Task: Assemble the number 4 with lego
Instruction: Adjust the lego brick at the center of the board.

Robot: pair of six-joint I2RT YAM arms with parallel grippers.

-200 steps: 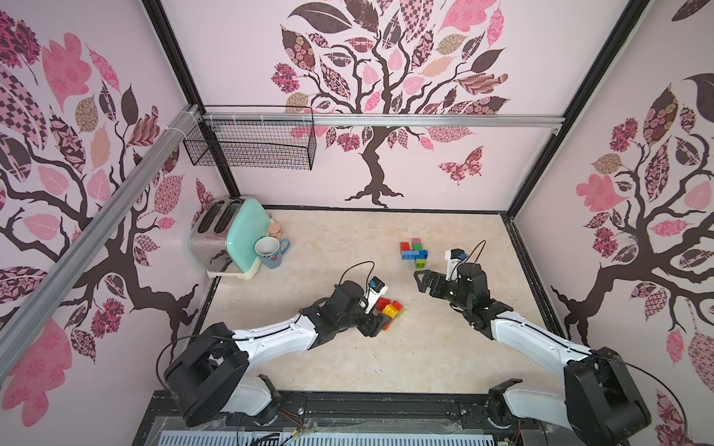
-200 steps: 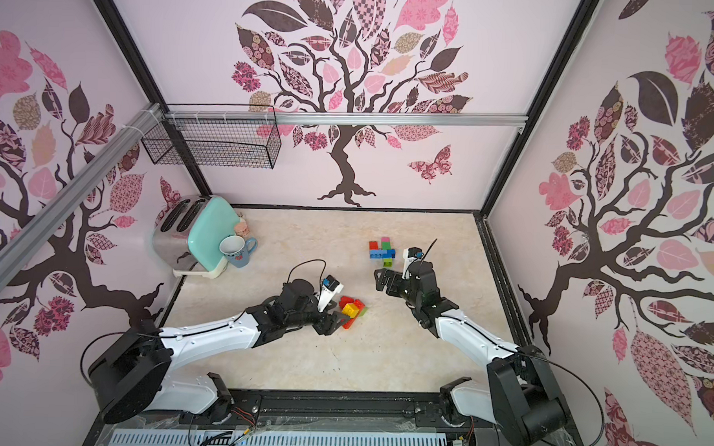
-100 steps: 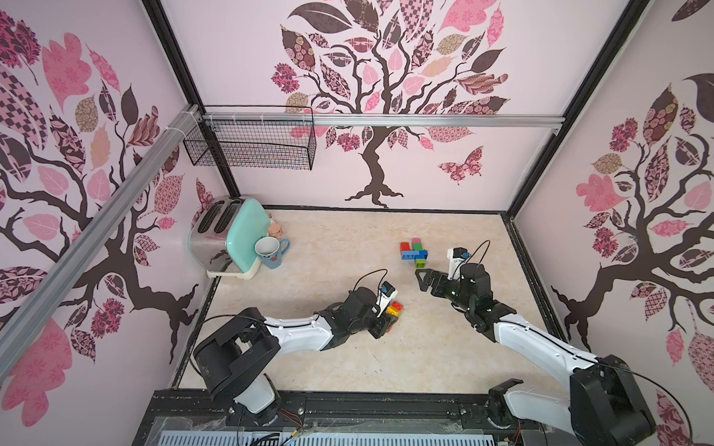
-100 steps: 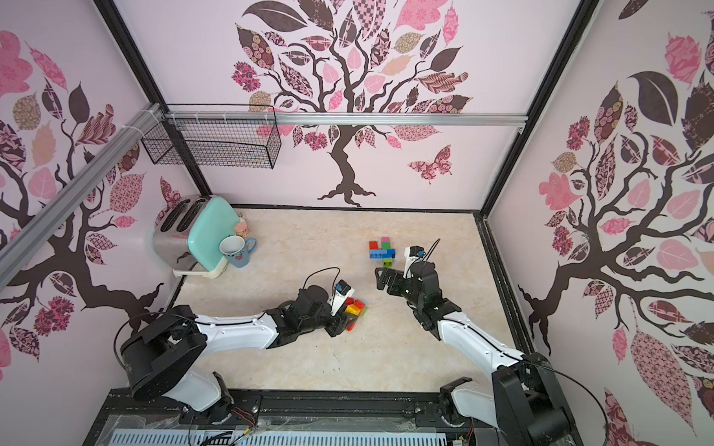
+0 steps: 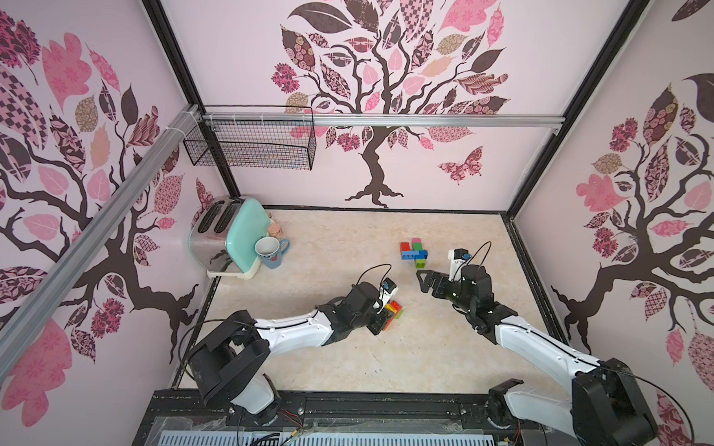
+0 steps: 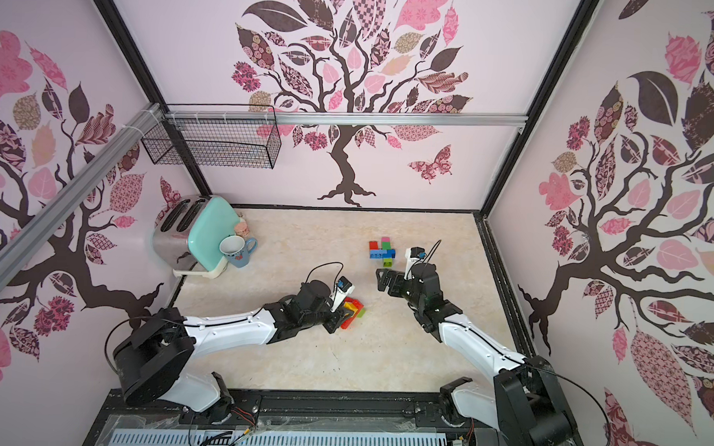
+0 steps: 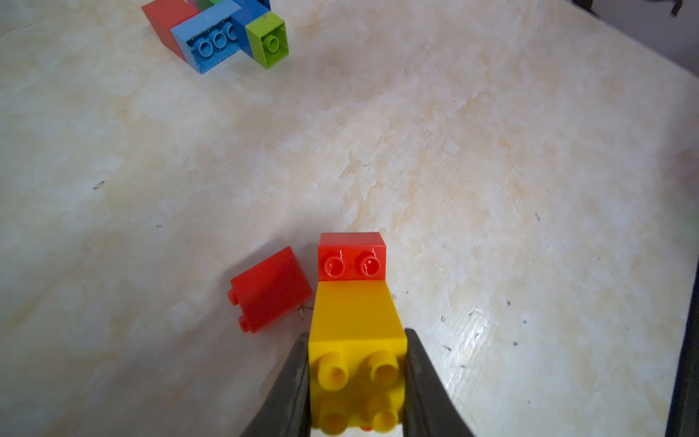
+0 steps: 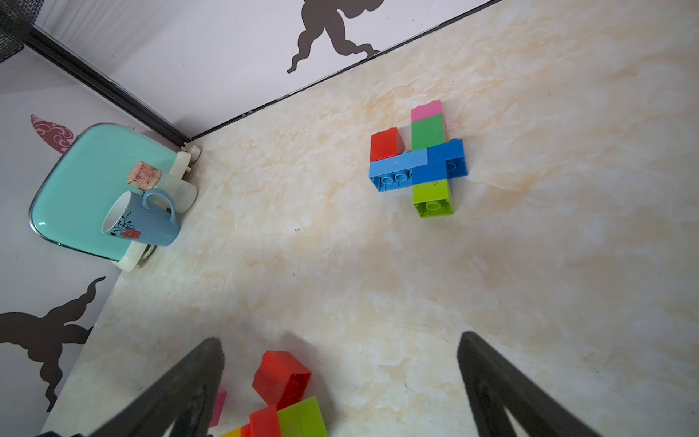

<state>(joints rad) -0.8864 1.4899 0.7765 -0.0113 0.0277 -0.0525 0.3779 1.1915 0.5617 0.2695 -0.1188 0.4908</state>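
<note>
**Left gripper**: jaws clamped on the flanks of a yellow brick lying mid-tabletop, studs towards the wrist.

**Red brick**: butts the yellow one's far end; whether they are joined cannot be told.

**Loose red brick**: on its side, just beside.

**Part-built figure**: flat on the tabletop, well apart, towards the back wall.

**Right gripper**: jaws wide apart, empty.

**Hazards:**
- The grip sits only at the studded end, so the yellow brick may pivot when lifted.
- The red brick may drop off.
- The loose red brick may get knocked.
</note>
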